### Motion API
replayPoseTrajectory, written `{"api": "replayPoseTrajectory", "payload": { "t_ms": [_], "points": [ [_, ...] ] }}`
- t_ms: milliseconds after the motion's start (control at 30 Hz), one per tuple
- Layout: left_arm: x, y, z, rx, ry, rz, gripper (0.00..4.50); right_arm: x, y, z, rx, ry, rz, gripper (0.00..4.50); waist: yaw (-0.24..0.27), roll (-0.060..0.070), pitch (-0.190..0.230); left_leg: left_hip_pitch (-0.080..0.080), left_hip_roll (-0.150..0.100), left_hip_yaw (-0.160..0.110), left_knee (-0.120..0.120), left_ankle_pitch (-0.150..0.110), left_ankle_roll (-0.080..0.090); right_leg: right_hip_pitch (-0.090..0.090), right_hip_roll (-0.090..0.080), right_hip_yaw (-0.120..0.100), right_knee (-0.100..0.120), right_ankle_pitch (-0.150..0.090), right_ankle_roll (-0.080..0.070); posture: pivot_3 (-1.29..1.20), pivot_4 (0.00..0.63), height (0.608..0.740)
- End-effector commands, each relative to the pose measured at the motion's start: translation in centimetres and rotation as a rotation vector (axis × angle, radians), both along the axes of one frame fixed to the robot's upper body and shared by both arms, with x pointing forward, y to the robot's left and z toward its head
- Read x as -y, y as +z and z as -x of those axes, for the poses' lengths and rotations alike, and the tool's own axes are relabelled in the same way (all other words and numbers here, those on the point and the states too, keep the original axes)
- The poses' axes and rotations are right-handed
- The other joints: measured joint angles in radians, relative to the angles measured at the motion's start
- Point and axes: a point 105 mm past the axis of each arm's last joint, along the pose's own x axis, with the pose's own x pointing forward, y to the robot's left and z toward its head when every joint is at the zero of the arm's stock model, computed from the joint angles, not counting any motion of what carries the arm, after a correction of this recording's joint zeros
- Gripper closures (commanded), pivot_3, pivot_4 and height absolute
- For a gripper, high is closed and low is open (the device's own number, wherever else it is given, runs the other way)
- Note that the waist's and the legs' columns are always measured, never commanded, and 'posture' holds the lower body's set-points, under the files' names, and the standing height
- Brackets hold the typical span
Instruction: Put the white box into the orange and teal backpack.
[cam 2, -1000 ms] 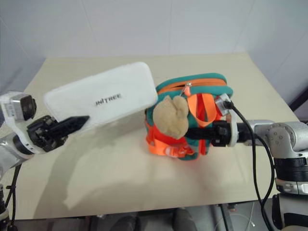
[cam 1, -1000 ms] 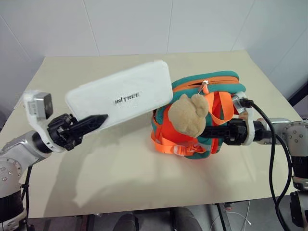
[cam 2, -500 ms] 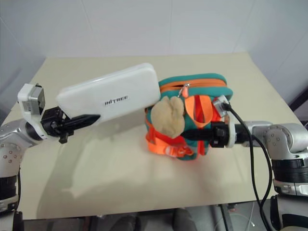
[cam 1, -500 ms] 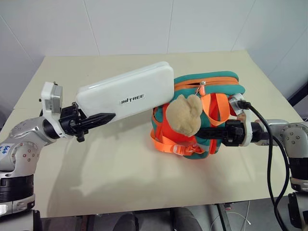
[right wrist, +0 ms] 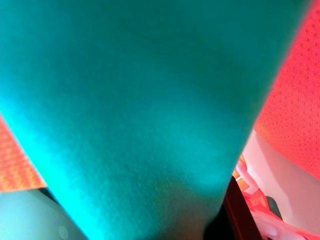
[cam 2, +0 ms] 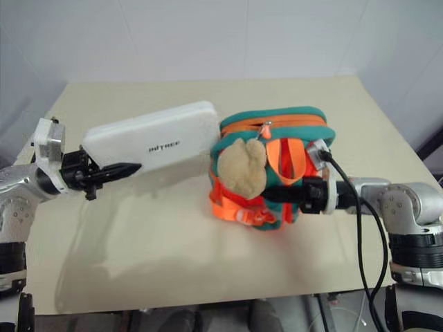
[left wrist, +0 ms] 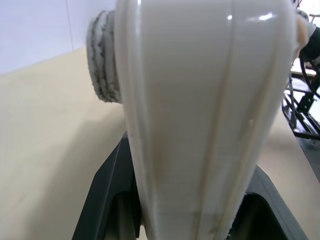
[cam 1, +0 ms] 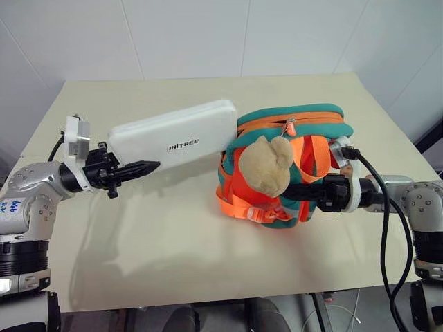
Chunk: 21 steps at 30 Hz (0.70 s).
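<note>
Left eye view: left tool (cam 1: 142, 168) clamped around white box (cam 1: 173, 135).

Bare table (cam 1: 173, 256) all around the backpack (cam 1: 277, 183); white box (cam 1: 173, 138) against its left side.

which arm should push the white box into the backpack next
Left. Its pincer is shut on the white box, whose far end sits at the orange and teal backpack. The right pincer is clamped on the backpack, bracing it.
</note>
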Motion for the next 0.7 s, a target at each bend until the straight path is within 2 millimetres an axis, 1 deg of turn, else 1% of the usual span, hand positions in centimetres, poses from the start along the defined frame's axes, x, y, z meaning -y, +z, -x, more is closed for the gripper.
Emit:
{"api": "replayPoseTrajectory", "payload": {
  "t_ms": [33, 167, 300, 467, 567, 700],
  "points": [
    [0.8, 0.5, 0.1, 0.038, -0.053, -0.052, 3.08, -0.1, 0.6, 0.4, 0.022, 0.015, -0.015, 3.95, 0.0, 0.0, 0.0, 0.0, 0.0, 0.0, 0.0, 0.0, 0.0, 0.0, 0.0, 0.0, 0.0, 0.0, 0.0, 0.0, 0.15, 0.74],
    [1.9, -0.1, -0.1, 0.06, -0.13, -0.163, 3.08, -0.2, 0.6, 0.4, 0.022, 0.018, -0.015, 3.95, 0.006, 0.0, 0.0, 0.0, 0.0, 0.0, 0.0, 0.0, 0.0, 0.0, 0.0, 0.0, 0.0, 0.0, 0.0, 0.0, 0.15, 0.74],
    [3.5, 0.7, -0.5, 0.086, -0.206, -0.177, 3.08, -0.4, 0.7, 0.4, 0.024, 0.026, -0.016, 3.95, 0.013, 0.0, 0.0, 0.0, 0.0, 0.0, 0.001, 0.0, 0.0, 0.0, 0.0, 0.0, 0.0, 0.0, 0.0, 0.0, 0.15, 0.74],
    [5.1, 1.1, -0.4, 0.11, -0.334, -0.26, 3.08, -0.6, 0.7, 0.3, 0.025, 0.032, -0.018, 3.95, 0.02, 0.0, 0.0, 0.0, 0.0, 0.001, 0.001, 0.0, 0.0, 0.0, 0.001, 0.0, 0.0, 0.0, 0.0, 0.0, 0.15, 0.74],
    [5.5, 1.6, -0.4, 0.123, -0.39, -0.303, 3.08, -0.7, 0.6, 0.4, 0.026, 0.033, -0.019, 3.95, 0.02, 0.0, 0.0, -0.001, 0.0, 0.001, 0.001, 0.0, 0.001, 0.0, 0.001, 0.0, -0.001, 0.0, 0.0, 0.0, 0.15, 0.74],
    [5.6, 2.4, -0.8, 0.149, -0.421, -0.326, 3.08, -0.8, 0.5, 0.4, 0.026, 0.03, -0.023, 3.95, 0.02, 0.0, 0.0, -0.001, 0.0, 0.001, 0.001, -0.001, 0.001, -0.001, 0.001, 0.0, -0.001, 0.0, 0.0, 0.0, 0.15, 0.74]
  ]
}}
